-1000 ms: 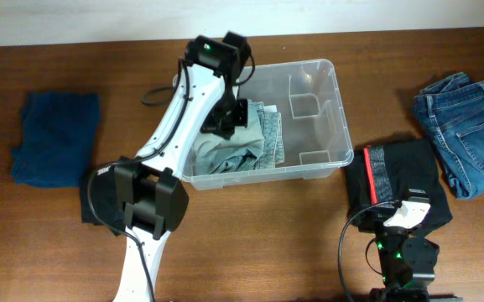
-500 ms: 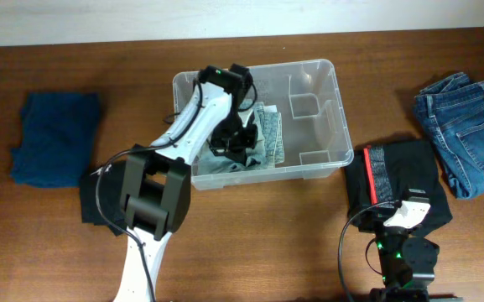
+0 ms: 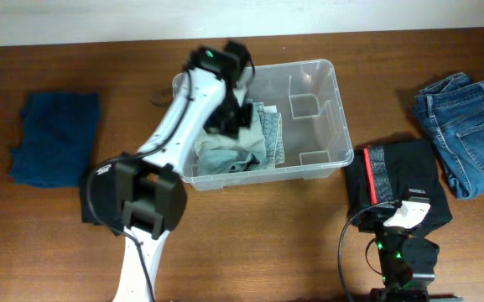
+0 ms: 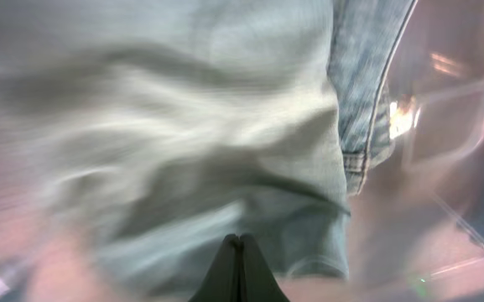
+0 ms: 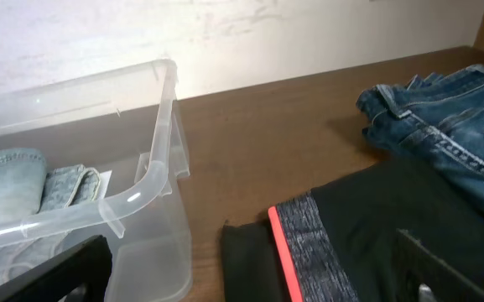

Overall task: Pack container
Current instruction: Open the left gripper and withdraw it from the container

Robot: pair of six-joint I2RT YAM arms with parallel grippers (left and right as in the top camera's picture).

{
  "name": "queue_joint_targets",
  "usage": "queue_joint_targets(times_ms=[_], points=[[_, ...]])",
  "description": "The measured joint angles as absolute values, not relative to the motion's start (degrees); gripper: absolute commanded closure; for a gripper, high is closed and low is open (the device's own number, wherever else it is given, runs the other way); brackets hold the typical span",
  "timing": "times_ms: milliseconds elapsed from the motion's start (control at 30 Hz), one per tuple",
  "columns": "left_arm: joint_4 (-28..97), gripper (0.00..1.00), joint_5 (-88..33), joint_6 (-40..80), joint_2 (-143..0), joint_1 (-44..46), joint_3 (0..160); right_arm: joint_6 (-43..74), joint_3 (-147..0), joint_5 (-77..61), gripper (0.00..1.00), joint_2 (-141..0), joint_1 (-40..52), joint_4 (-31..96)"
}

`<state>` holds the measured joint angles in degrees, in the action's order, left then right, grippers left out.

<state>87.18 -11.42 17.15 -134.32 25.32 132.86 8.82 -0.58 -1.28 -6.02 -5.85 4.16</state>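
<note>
The container [image 3: 340, 109] stands in the middle of the wooden table [image 3: 267, 243], with its long side toward me. I judge it as stiff but light, a clear plastic tub with smooth walls that can slip. The thick rim on a long side looks like the best place to take hold, not the thin wall. With clothes inside it will be heavier at the left end, so a grip at one corner could tilt it.

My left pincer [image 4: 240, 267] is inside the tub with its two fingers pressed together. I see no cloth between them. Below it lies the pale folded jeans [image 3: 242, 144], soft and loose, and easy to wrinkle.

My right pincer [image 5: 250, 252] stands wide and empty near the front edge of the table, above the black garment with a grey and red band [image 3: 397, 180]. The blue jeans [image 3: 464, 130] and the dark blue cloth [image 3: 53, 138] lie well apart from the tub.

The left wrist view is much blurred, so I cannot tell whether my fingertips touch the denim. From overhead my own arm covers the left rear corner of the tub. In the right wrist view the tub is cut off at the left edge.
</note>
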Motion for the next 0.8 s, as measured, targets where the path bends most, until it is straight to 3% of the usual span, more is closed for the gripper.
queue_joint_targets(times_ms=[133, 400, 800], points=[[95.6, 1.00, -4.8, 18.4, -130.6, 23.8, 145.1, 8.8, -0.6, -1.3, 0.01, -6.0, -5.8, 4.2], [96.5, 1.00, -2.9, 18.3, -123.3, 28.6, 146.6, 8.8, -0.6, -1.3, 0.01, -6.0, -5.8, 4.2], [96.5, 1.00, -1.1, 18.2, -116.1, 34.6, 117.3, 8.8, -0.6, -1.3, 0.01, -6.0, -5.8, 4.2]])
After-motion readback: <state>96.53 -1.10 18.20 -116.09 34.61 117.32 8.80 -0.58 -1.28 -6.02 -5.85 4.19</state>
